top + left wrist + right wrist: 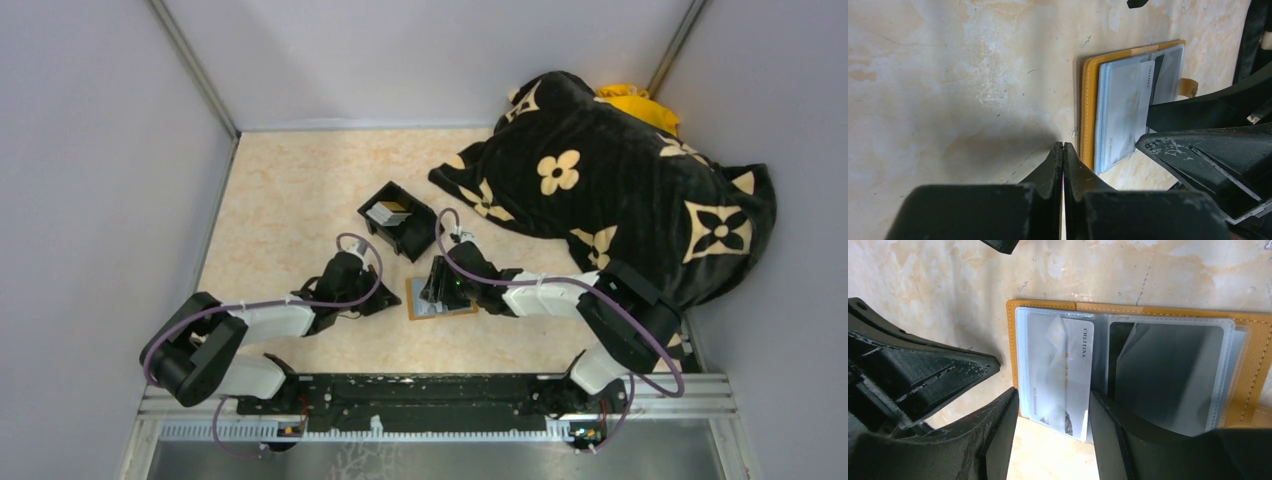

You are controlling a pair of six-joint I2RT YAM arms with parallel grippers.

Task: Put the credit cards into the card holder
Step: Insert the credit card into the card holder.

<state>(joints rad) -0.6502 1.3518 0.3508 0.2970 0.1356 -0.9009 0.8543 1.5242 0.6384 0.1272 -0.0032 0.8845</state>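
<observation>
The orange-tan card holder [1047, 305] lies open on the table, its clear pockets facing up. A white credit card [1075, 371] sits partly tucked in the left pocket, tilted, with its near corner sticking past the holder's edge. My right gripper [1053, 412] is open and straddles that card without pinching it. My left gripper [1063, 146] is shut on nothing, its tip on the table just left of the card holder [1090, 95]. From above, both the left gripper [390, 303] and the right gripper [433, 290] crowd the card holder [445, 308]. More credit cards [390, 212] lie in a black box.
The black open-topped box [415, 232] stands just behind the holder. A black blanket with cream flowers [620, 190] covers the right side of the table, with something yellow [635, 102] behind it. Grey walls close in the left, back and right.
</observation>
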